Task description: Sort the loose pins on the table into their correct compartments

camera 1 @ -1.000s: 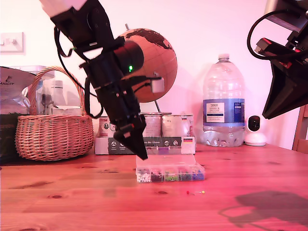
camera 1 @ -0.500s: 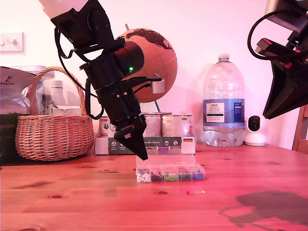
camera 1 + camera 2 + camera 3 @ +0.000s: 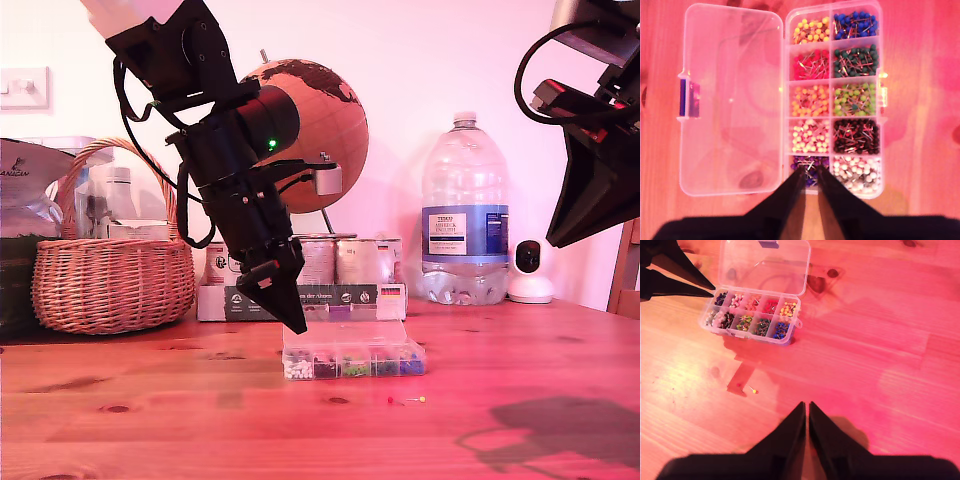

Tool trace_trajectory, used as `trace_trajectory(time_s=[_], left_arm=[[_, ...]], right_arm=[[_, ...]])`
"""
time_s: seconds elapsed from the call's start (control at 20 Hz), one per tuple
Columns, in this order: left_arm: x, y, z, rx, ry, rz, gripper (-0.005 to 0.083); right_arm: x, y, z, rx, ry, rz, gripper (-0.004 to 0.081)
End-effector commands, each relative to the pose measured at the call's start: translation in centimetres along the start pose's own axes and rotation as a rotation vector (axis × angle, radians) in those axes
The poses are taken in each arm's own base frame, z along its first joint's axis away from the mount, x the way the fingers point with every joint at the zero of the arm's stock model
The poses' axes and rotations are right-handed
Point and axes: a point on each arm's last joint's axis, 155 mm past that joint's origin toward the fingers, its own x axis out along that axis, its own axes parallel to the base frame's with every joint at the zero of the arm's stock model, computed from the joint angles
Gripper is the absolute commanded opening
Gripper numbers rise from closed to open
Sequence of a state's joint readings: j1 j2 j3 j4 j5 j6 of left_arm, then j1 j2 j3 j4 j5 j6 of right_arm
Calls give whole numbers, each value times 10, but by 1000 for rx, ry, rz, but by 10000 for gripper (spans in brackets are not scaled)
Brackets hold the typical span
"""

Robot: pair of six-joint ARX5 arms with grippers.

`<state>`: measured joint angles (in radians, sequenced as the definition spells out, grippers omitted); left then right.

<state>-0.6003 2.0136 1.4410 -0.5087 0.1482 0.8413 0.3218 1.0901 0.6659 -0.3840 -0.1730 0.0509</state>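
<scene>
First gripper [image 3: 809,175]: jaws nearly together, nothing visibly pinched, tips over purple compartment at box [image 3: 832,97] end. Second gripper [image 3: 806,412]: pressed together, empty, high above counter [image 3: 150,420]. Loose pins [image 3: 407,400] lie beyond second gripper's tips, boxward; second arm judged nearer.

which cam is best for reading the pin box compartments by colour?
First wrist view: it looks straight down into the open box, every compartment's colour distinct. Second wrist view shows the box whole but small. Exterior view sees the box only side-on, front row through the wall.
</scene>
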Motion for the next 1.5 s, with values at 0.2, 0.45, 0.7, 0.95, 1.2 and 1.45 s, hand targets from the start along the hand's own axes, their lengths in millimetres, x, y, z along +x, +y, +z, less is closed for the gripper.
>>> trace_trajectory(time_s=[0.2,0.45,0.7,0.95,1.2,1.45], left_arm=[[5,-11,-9,-12,28,-33,-23],[-23,-20,0,-130,31,-44,-23],[-61,-30,8,-354,19,-67,-23],[-109,-44,39,-468,-112,-141,-23],[-155,-45,63,-455,-232,-127,-23],[-177,-57,69,-456,-332,-129,-23]], right_arm=[[-3,1,10,-5,-28,2,-12],[-3,3,15,-41,-49,12,-12],[-4,18,14,-86,-45,91,-12],[-4,22,13,-155,-48,115,-12],[-3,17,13,-172,-44,86,-12],[-3,9,4,-164,-9,46,-12]])
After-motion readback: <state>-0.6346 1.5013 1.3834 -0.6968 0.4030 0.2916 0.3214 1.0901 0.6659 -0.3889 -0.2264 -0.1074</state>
